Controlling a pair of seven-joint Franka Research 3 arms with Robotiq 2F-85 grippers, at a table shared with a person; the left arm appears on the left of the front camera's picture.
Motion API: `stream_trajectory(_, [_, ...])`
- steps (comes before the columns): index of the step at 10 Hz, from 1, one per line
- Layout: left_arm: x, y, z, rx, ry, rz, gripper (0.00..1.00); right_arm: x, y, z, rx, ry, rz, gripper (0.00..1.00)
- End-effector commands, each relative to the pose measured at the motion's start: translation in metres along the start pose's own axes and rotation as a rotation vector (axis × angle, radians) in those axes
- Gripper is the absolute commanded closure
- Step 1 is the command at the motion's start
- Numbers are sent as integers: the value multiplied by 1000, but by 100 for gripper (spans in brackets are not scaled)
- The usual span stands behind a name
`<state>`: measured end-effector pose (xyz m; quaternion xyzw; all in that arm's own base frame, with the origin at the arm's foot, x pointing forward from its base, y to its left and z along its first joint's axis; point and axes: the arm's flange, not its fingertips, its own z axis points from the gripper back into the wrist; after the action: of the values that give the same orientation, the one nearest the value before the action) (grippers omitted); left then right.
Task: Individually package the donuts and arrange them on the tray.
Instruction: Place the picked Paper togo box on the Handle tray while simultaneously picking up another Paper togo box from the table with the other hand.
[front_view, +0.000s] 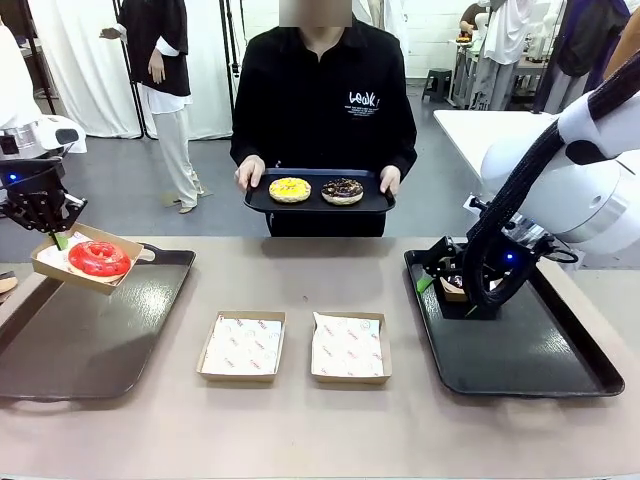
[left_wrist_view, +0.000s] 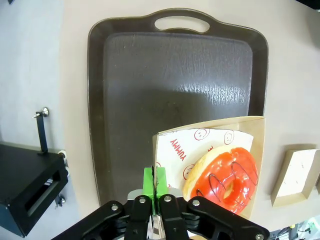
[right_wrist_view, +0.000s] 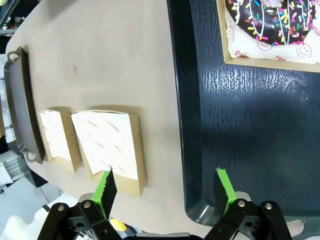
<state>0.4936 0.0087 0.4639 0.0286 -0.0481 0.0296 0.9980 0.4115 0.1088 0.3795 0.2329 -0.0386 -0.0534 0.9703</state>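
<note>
Left gripper (front_view: 45, 213) first: pads pinched tight on the rim of a cardboard box (front_view: 62, 262), which hangs tilted at the left edge of the front view. In that box sits the red donut (front_view: 99, 258), and it is packaged by the look of it. The box hovers over the near-bare left tray (front_view: 100, 350), so I judge it is held by the rim to keep the jaws off the glaze while it goes to a spot there.

Over to the right gripper (right_wrist_view: 165, 187): jaws spread wide, gripping nothing, low over the right tray (right_wrist_view: 250, 125). At the top right of its wrist view a sprinkled dark donut (right_wrist_view: 270, 20) lies in its own box (right_wrist_view: 222, 45) on that tray. Set down and let go, I'd say.

Centre of the table: two empty paper-lined boxes (front_view: 242, 346), side by side, likely waiting for the last pair. Top centre, a person (front_view: 325, 100) holds out a small tray (front_view: 320, 206) with the yellow donut (front_view: 289, 189) and a dark donut (front_view: 342, 190).

The count: four donuts, four boxes, three trays.
</note>
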Motion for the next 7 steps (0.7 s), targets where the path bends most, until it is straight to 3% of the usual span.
stream_trajectory(1, [0, 0, 0, 0, 0, 0, 99, -3, 15, -9, -77, -2, 26, 0])
stream_trajectory(2, [0, -7, -4, 2, -23, -49, 99, -5, 33, -18, -145, -5, 25, 0])
stream_trajectory(4, [6, -15, -13, -6, -47, -22, 99, -5, 68, -32, -231, 20, 48, 0])
stream_trajectory(7, [23, -22, -32, 4, -11, -6, 99, 2, 108, -49, -317, 45, 47, 0])
